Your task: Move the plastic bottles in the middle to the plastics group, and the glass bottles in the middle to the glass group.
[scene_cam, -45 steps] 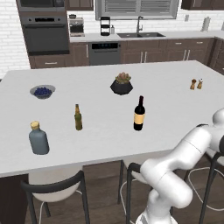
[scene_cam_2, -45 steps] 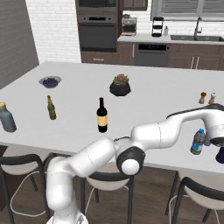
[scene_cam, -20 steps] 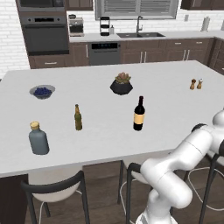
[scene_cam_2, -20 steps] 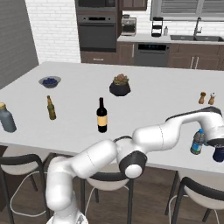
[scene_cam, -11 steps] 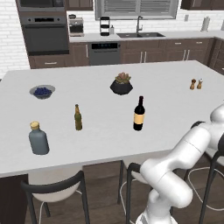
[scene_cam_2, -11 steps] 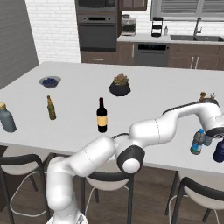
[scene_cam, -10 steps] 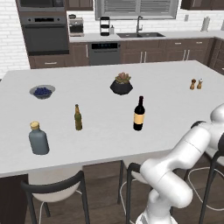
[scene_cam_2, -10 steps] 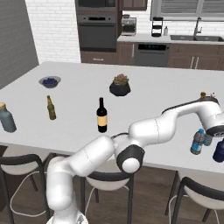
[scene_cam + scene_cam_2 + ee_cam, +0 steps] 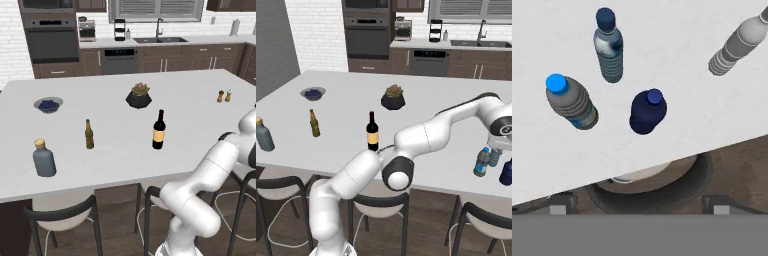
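Observation:
The clear water bottle (image 9: 573, 103) with its bright blue cap stands upright near the counter's front edge, also seen at the right end of the island as the water bottle (image 9: 481, 162). Beside it stand the plastics group: a dark-capped bottle (image 9: 608, 48), a navy bottle (image 9: 647, 111) and a grey bottle (image 9: 736, 46). My gripper (image 9: 639, 206) hangs open above them with nothing between its fingers; it shows as the gripper (image 9: 499, 146) over the bottles. The dark wine bottle (image 9: 158, 130) stands mid-counter. The beer bottle (image 9: 89, 134) and the grey-blue flask (image 9: 44, 158) stand at the left.
A bowl of blue berries (image 9: 48, 104) and a potted plant (image 9: 139, 96) sit further back. Two small shakers (image 9: 224, 95) stand at the far right. Stools (image 9: 378, 202) line the counter's near edge, one stool (image 9: 652, 181) right below the bottles.
My gripper opened, let go of the navy bottle and rose above the plastics group. The bottle stays upright on the counter.

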